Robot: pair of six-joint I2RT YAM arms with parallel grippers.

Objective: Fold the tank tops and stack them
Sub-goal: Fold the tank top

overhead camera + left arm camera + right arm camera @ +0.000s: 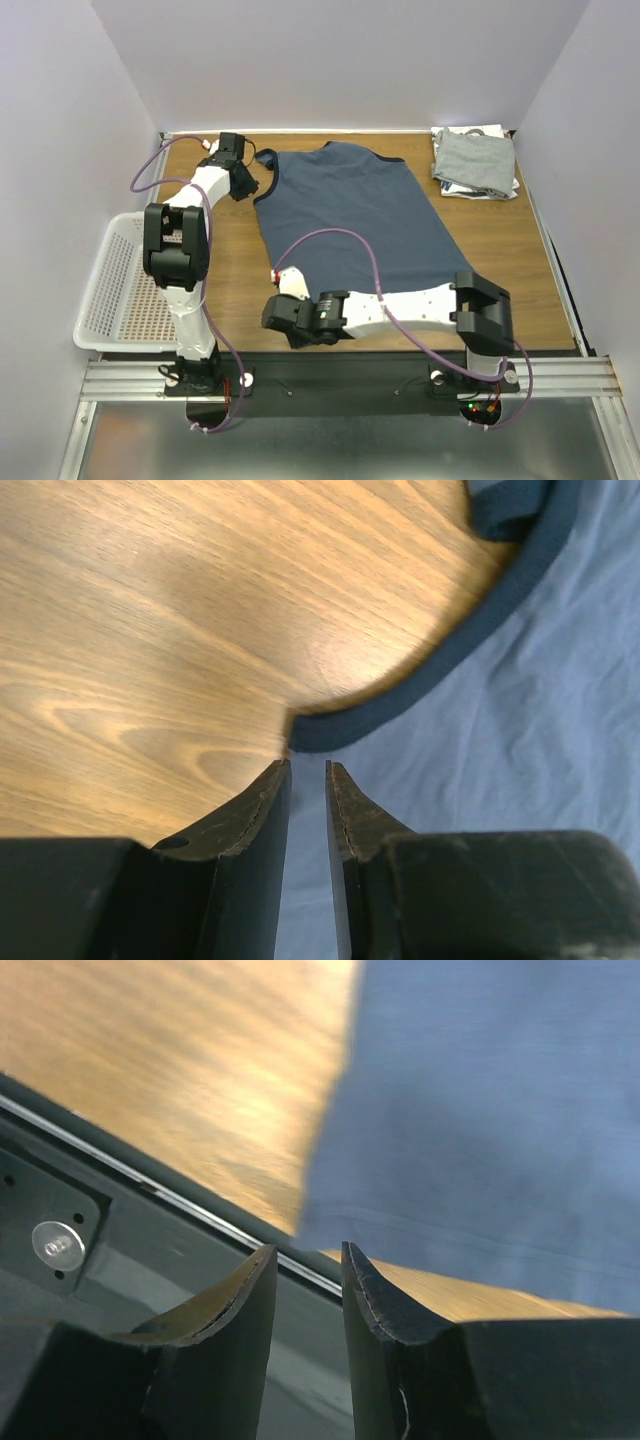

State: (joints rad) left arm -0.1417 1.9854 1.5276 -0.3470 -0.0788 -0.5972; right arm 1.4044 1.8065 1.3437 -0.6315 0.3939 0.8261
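Observation:
A slate-blue tank top [350,215] with navy trim lies spread flat on the wooden table. My left gripper [243,183] is at its back-left armhole. In the left wrist view that gripper [308,766] stands over the tank top [520,740], right where the navy trim [450,660] ends. Its jaws are a narrow slit apart and blue cloth shows in the slit. My right gripper [278,312] is at the front-left hem corner. Seen from the right wrist, the right gripper [308,1250] is open with only the dark base plate in its gap. The tank top's hem [480,1110] lies just beyond the tips.
A folded stack, a grey tank top [475,160] on a white one, sits at the back right corner. A white mesh basket [115,290] hangs off the table's left edge. The black base plate and metal rail [350,375] run along the near edge.

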